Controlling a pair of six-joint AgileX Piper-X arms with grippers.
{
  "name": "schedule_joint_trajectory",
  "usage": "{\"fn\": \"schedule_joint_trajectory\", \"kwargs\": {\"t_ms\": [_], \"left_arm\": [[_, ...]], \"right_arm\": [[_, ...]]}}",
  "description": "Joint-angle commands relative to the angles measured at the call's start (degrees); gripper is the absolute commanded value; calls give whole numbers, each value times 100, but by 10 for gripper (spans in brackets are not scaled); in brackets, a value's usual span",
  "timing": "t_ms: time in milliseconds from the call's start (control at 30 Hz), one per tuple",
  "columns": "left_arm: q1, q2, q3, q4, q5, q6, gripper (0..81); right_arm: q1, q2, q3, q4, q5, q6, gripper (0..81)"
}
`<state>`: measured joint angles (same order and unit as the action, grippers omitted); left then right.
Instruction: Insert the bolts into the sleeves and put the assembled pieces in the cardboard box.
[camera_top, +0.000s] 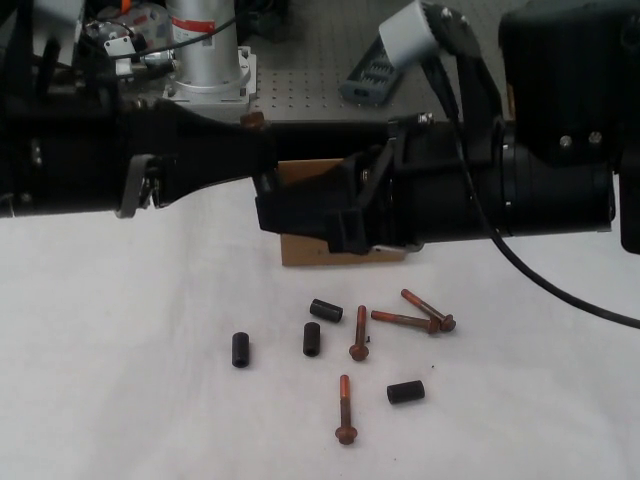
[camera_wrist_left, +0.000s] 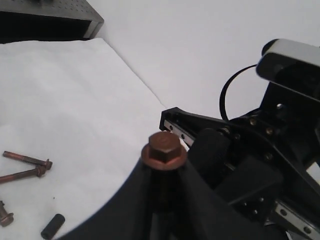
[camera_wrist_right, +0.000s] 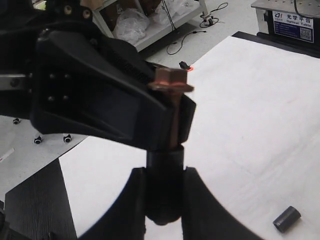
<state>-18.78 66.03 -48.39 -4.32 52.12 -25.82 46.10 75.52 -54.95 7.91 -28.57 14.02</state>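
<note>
Left gripper (camera_wrist_left: 162, 181) clamps bolt (camera_wrist_left: 164, 151), shank hidden; right gripper (camera_wrist_right: 164, 200) clamps sleeve (camera_wrist_right: 165, 167); cardboard box (camera_top: 300, 255) mostly hidden behind arms.

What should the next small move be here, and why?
Probably the left gripper should push its bolt deeper into the sleeve in the right gripper: the tip sits well inside the sleeve, part of the shank exposed.

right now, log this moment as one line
left gripper: shut on bolt | right gripper: shut on sleeve | bolt shank partly inside sleeve | four loose bolts, four loose sleeves on cloth
</note>
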Motion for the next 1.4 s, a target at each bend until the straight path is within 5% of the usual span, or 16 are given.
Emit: {"fn": "schedule_joint_trajectory", "kwargs": {"t_ms": [0, 267, 833, 1167, 1367], "left_arm": [[-56, -71, -16, 90, 739, 173, 201], [-56, -71, -16, 90, 739, 158, 507], [-56, -71, -16, 90, -389, 534, 507], [-56, -71, -16, 90, -394, 749, 507], [439, -416, -16, 486, -394, 864, 446]], "right_arm": [[-98, -14, -74, -11, 309, -249, 29], [-98, -25, -74, 118, 266, -376, 29], [-98, -122, -74, 308, 178, -760, 29], [-98, -121, -74, 308, 108, -760, 29], [-423, -111, -74, 418, 230, -737, 29]]}}
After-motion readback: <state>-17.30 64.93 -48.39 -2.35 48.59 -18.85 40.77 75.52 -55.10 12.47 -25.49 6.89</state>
